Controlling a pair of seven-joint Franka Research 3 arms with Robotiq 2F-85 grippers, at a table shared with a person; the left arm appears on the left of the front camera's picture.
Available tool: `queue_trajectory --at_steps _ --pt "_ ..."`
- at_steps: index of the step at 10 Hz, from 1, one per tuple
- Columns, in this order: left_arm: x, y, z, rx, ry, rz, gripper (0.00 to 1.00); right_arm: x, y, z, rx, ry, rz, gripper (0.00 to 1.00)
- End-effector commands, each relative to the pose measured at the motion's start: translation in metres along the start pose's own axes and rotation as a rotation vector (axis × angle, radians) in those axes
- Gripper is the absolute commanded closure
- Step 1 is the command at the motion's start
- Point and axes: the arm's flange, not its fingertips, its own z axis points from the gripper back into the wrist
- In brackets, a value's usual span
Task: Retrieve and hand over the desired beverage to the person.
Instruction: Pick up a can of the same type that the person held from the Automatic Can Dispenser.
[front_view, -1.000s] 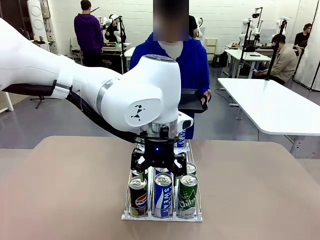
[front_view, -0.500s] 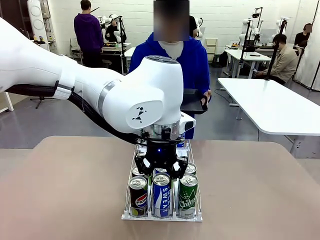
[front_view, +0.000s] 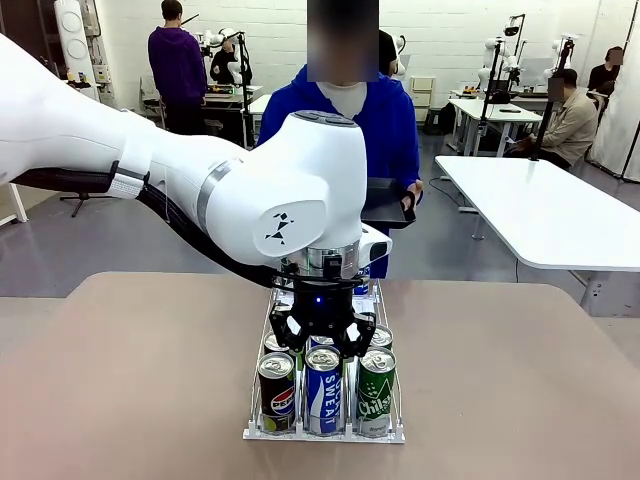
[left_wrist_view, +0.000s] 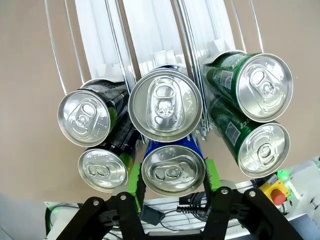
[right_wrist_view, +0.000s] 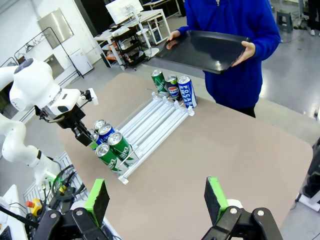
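The blue can (front_view: 325, 395) stands upright in the middle lane of the wire rack (front_view: 397, 432). Its long axis is vertical and its pull-tab top faces straight up (tab and rim show plainly from the wrist camera). It sits at the end of the rack nearest the robot's edge of the table (front_view: 520, 380). "SWEAT" runs lengthwise down its side in white letters.

The left gripper (left_wrist_view: 172, 176) reaches down on it from above, green pads (left_wrist_view: 133, 178) pressed to either side near the rim, so it is clamped on that can.

On one side of it a black can (front_view: 277, 395) shows the Pepsi roundel and name. On the other, a green can (front_view: 376, 395) carries white script starting "Chils". Three more cans stand upright just behind, in a second row.

At the rack's far end, by the person's edge, another three cans (right_wrist_view: 172, 87) stand, the blue one reading "POCARI". The person (front_view: 390, 120) in the blue hoodie holds a black tray (right_wrist_view: 200, 47) with both hands just beyond that far edge.

The right gripper (right_wrist_view: 157, 200) hangs high over the table, fingers spread wide with nothing between them.
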Motion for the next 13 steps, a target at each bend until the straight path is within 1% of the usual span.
queue_trajectory --at_steps 1,2,3,5,7,9,10,13 --pt "-0.002 0.0 0.025 0.019 0.011 0.007 0.45 0.003 -0.003 -0.001 0.019 -0.029 0.017 0.0" --pt "-0.01 -0.002 0.056 0.004 0.006 0.009 0.45 0.003 -0.003 -0.001 0.019 -0.029 0.017 0.0" --pt "-0.02 -0.002 0.09 -0.029 -0.028 0.009 0.45 0.003 -0.003 -0.001 0.019 -0.029 0.017 0.0" --pt "-0.032 -0.001 0.158 -0.051 -0.11 0.034 0.45 0.003 -0.003 -0.001 0.019 -0.029 0.017 0.0" --pt "-0.038 -0.004 0.208 -0.038 -0.137 0.053 0.45 0.003 -0.003 -0.001 0.019 -0.029 0.017 0.0" --pt "-0.037 -0.008 0.238 -0.017 -0.15 0.065 0.45 0.003 -0.003 -0.001 0.019 -0.029 0.017 0.0" --pt "-0.029 -0.008 0.251 -0.006 -0.14 0.094 0.45 0.003 -0.003 -0.001 0.019 -0.029 0.017 0.0" --pt "-0.006 -0.002 0.266 -0.003 -0.119 0.148 0.45 0.003 -0.003 -0.001 0.019 -0.029 0.017 0.0"
